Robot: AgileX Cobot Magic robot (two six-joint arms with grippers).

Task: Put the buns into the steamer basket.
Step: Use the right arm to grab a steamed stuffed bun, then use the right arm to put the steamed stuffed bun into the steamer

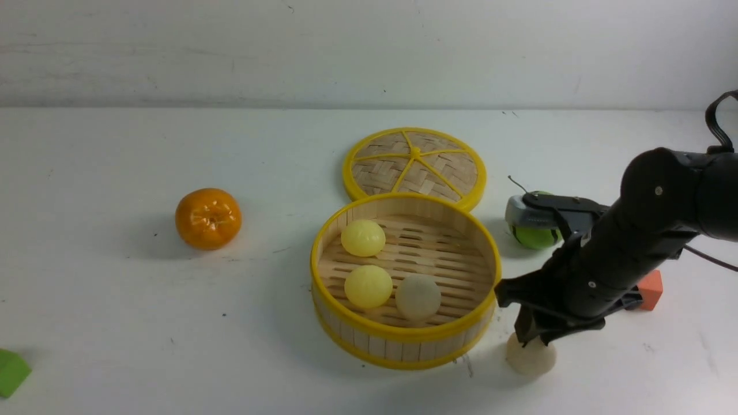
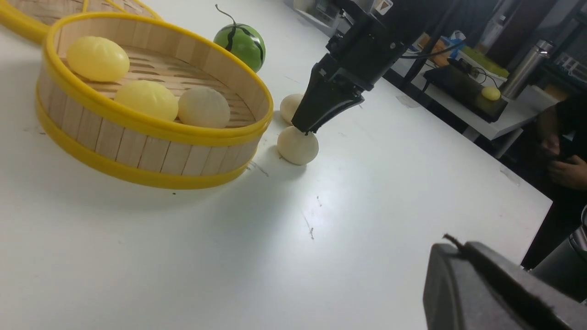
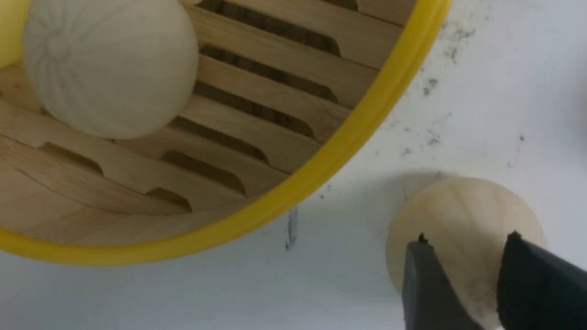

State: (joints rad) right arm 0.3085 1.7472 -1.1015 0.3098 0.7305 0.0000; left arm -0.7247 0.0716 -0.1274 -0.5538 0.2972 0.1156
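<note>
The steamer basket (image 1: 403, 346) stands mid-table and holds two pale yellow buns (image 1: 362, 237) (image 1: 368, 286) and one pleated beige bun (image 1: 418, 297). A fourth bun (image 1: 531, 357), beige, lies on the table just right of the basket. My right gripper (image 1: 533, 341) hangs directly over it, jaws a little apart, tips at the bun's top (image 3: 467, 215). The right wrist view shows my right gripper (image 3: 467, 243) narrower than the bun. A fifth bun (image 2: 291, 106) shows behind that gripper in the left wrist view only. My left gripper (image 2: 451, 247) is empty, its fingers together, away from the basket.
The woven lid (image 1: 415, 167) lies behind the basket. A green watermelon ball (image 1: 535, 233) sits right of the lid, under my right arm. An orange tangerine (image 1: 208, 218) is at the left, a red-orange block (image 1: 650, 290) at the right, a green block (image 1: 10, 372) at the front left.
</note>
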